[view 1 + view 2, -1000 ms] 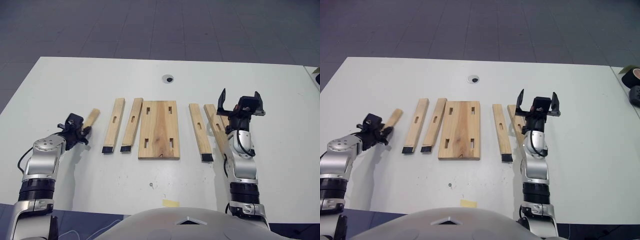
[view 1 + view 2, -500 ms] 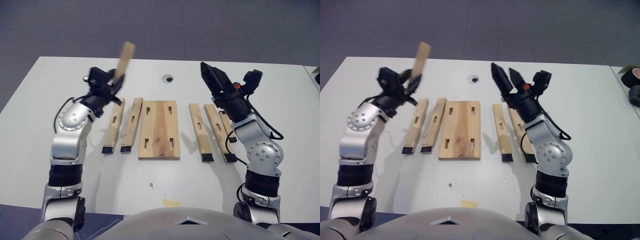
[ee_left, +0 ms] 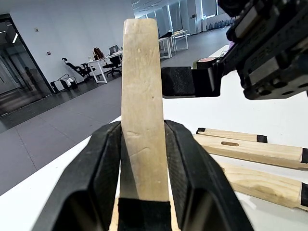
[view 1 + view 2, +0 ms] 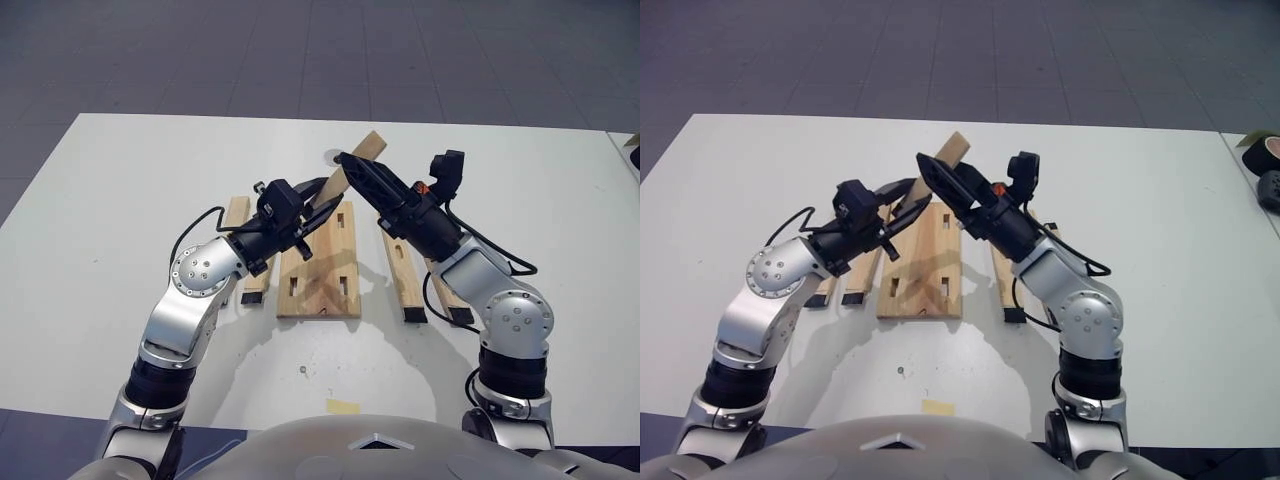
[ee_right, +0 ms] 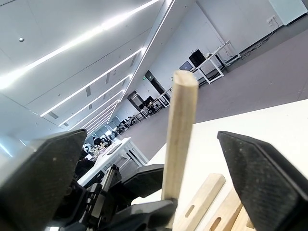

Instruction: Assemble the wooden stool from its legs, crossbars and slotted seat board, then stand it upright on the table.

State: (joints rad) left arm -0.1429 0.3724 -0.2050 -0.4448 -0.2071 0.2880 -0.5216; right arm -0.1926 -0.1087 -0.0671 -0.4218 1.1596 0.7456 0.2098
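Observation:
My left gripper (image 4: 303, 208) is shut on a short wooden crossbar (image 4: 362, 155), held tilted in the air above the slotted seat board (image 4: 318, 275). In the left wrist view the crossbar (image 3: 139, 91) stands between the two black fingers (image 3: 98, 168). My right gripper (image 5: 151, 139) is open at the crossbar's free upper end (image 5: 180, 120), one pad on either side and apart from the wood. Two legs (image 4: 254, 283) lie left of the board, partly hidden by my left arm. Two more legs (image 4: 402, 275) lie to its right.
The white table (image 4: 120, 200) has free room at the left, right and front. A scrap of yellow tape (image 4: 340, 406) lies near the front edge. Dark objects (image 4: 1265, 165) sit off the far right edge.
My left arm has swung the crossbar from the left side to above the seat board and tilted it rightward. My right gripper has moved left, its open fingers now around the crossbar's upper end.

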